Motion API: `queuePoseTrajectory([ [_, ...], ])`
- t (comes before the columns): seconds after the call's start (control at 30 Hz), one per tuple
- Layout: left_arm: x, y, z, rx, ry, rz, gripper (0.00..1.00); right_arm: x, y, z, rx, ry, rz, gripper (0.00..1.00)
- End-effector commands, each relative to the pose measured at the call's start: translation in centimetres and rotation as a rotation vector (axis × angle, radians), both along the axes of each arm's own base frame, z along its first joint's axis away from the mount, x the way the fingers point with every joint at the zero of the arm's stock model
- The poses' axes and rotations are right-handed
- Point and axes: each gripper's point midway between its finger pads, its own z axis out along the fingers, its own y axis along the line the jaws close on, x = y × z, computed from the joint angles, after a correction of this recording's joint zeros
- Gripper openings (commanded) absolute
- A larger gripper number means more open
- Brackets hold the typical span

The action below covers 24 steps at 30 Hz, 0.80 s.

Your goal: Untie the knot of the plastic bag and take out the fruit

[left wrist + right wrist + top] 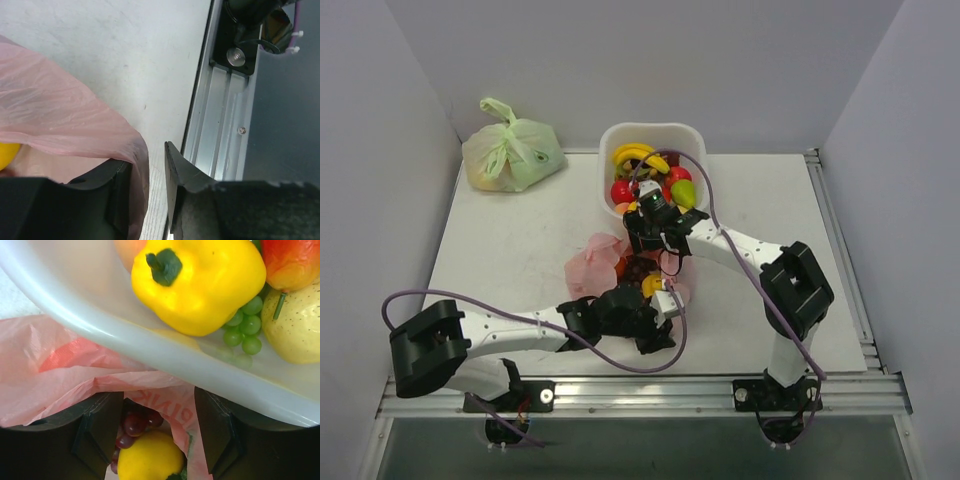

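The pink plastic bag [595,265] lies crumpled in the middle of the table, just in front of the white basket [608,140]. Its mouth gapes and no knot shows. In the right wrist view, dark purple grapes [132,425] and a yellow fruit [150,457] lie inside the bag [60,375]. My right gripper [159,400] is open and hangs over the bag's mouth [645,245]. My left gripper [149,170] is at the bag's near right edge [663,332], jaws apart, with pink film [60,115] against the left finger's inner face.
The white basket holds several toy fruits, among them a yellow pepper [200,285] and green grapes [242,327]; its rim [150,350] is close above my right fingers. A tied pale green bag [515,152] sits at the back left. The table's metal rail [220,110] runs beside my left gripper.
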Motion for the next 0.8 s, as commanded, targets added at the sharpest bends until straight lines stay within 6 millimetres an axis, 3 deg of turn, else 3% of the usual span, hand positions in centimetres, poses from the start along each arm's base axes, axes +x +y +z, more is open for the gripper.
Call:
queuePoseTrajectory([
  [0.0, -1.3, -2.2, 2.6, -0.076, -0.003, -0.116, 0.35, 2.2, 1.0, 3.6, 0.078, -0.087, -0.041, 0.59],
  [0.1, -0.1, -2.0, 2.5, -0.043, -0.017, -0.045, 0.46, 0.9, 1.3, 4.8, 0.114, -0.079, 0.013, 0.62],
  [0.13, 0.5, -2.1, 3.7, -0.052, -0.031, -0.015, 0.61, -0.1, 1.2, 5.6, 0.137, -0.078, 0.040, 0.63],
  [0.17, 0.8, -1.6, 3.6, -0.022, -0.029, 0.011, 0.66, -0.9, 1.1, 6.1, 0.148, -0.075, 0.057, 0.64],
  [0.2, 1.7, -1.2, 4.8, -0.033, -0.054, 0.065, 0.71, -1.5, 0.9, 6.6, 0.154, -0.080, 0.070, 0.65],
  [0.23, 2.1, -1.0, 5.7, -0.045, -0.049, 0.102, 0.77, -2.2, 0.7, 8.5, 0.182, -0.109, 0.083, 0.66],
  [0.3, 2.6, -0.2, 7.0, -0.059, -0.057, 0.157, 0.84, -3.5, -0.5, 8.6, 0.162, -0.107, 0.085, 0.66],
  [0.33, 3.2, 0.5, 8.9, -0.100, -0.079, 0.209, 0.86, -4.1, -1.1, 9.9, 0.173, -0.131, 0.083, 0.66],
  [0.37, 3.4, 0.8, 10.0, -0.124, -0.076, 0.235, 0.91, -4.8, -1.9, 9.4, 0.151, -0.122, 0.082, 0.66],
  [0.4, 3.5, 1.6, 10.2, -0.110, -0.074, 0.261, 0.91, -5.2, -2.5, 9.4, 0.137, -0.129, 0.072, 0.66],
  [0.43, 3.7, 2.4, 11.8, -0.143, -0.084, 0.294, 0.92, -5.5, -3.3, 10.1, 0.136, -0.150, 0.059, 0.66],
  [0.53, 4.9, 4.9, 14.1, -0.165, -0.098, 0.427, 0.92, -6.7, -5.6, 8.8, 0.074, -0.135, 0.018, 0.66],
  [0.6, 5.9, 7.0, 14.7, -0.154, -0.117, 0.531, 0.92, -7.9, -7.0, 6.8, 0.035, -0.093, 0.002, 0.66],
  [0.77, 8.2, 12.1, 13.0, -0.008, -0.186, 0.759, 0.92, -10.2, -10.0, 3.2, -0.030, -0.034, -0.060, 0.65],
])
